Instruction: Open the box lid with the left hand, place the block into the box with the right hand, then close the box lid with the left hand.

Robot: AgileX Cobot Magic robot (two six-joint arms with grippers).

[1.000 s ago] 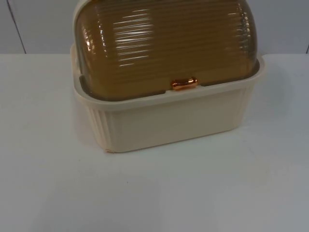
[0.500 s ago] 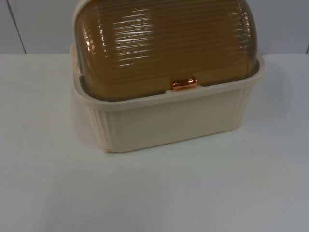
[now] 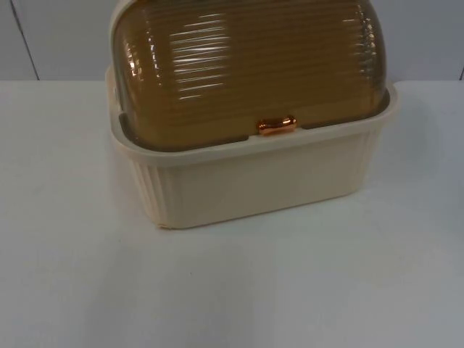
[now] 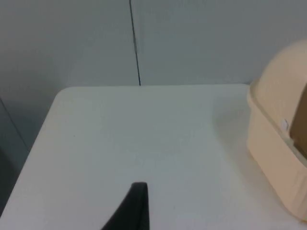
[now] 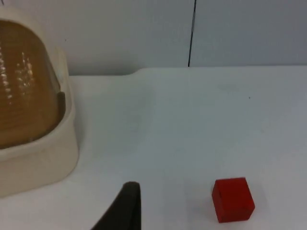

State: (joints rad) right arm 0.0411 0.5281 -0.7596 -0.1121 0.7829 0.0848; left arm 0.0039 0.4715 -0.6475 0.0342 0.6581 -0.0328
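Note:
A cream ribbed box (image 3: 254, 181) stands at the back middle of the table in the top view. Its amber see-through dome lid (image 3: 246, 65) is down, with a copper handle (image 3: 276, 126) at the front rim. In the right wrist view a red block (image 5: 233, 199) lies on the table, apart from the box (image 5: 33, 153) and lid (image 5: 24, 86). My right gripper (image 5: 127, 208) hangs over bare table between box and block, touching neither. In the left wrist view my left gripper (image 4: 136, 206) is over bare table beside the box's cream end wall (image 4: 283, 158), holding nothing.
The white table top (image 3: 232, 290) stretches in front of the box. The grey partition wall (image 3: 58, 36) closes off the back. The table's side edge (image 4: 29, 158) with a rounded corner is seen from the left wrist.

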